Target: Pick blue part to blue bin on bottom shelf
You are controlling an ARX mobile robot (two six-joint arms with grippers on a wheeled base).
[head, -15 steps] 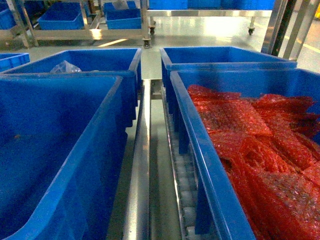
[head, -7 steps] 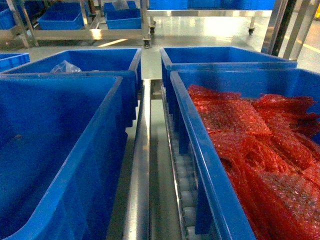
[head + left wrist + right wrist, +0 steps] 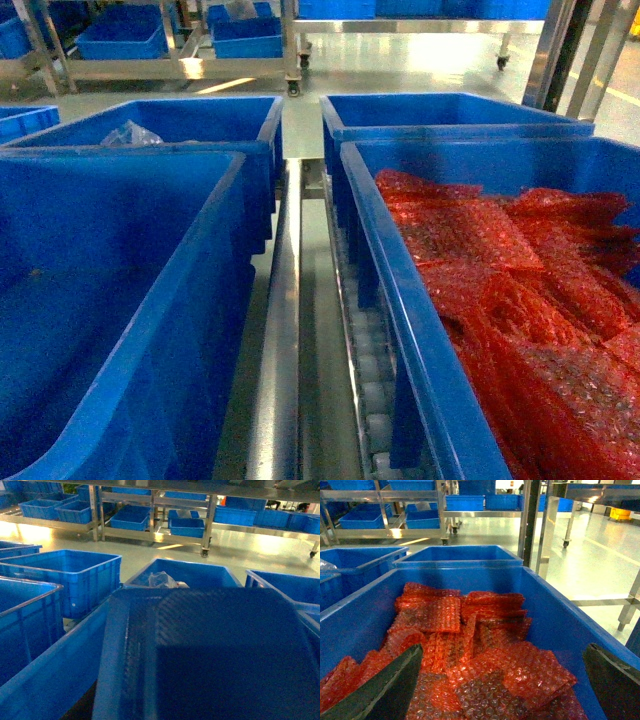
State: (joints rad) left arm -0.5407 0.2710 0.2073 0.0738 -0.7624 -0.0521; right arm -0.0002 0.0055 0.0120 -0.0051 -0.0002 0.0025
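Observation:
A broad, dark blue part with a ribbed face and a raised left rim fills the lower left wrist view. It sits close to the camera and hides my left gripper's jaws. It hangs over the near left blue bin, whose inside looks bare in the head view. Neither gripper shows in the head view. My right gripper is open, its dark fingers spread wide with nothing between them. It hovers over red bubble-wrap pouches in the near right blue bin. The bins stand on the bottom shelf, on its white rollers.
A steel divider rail runs between the two near bins. Behind them stand two more blue bins; the left one holds a clear plastic bag. Racks with blue bins line the far floor. Steel uprights rise at right.
The shadow inside the near left bin has shifted and grown lighter. Bins and red pouches have stayed put.

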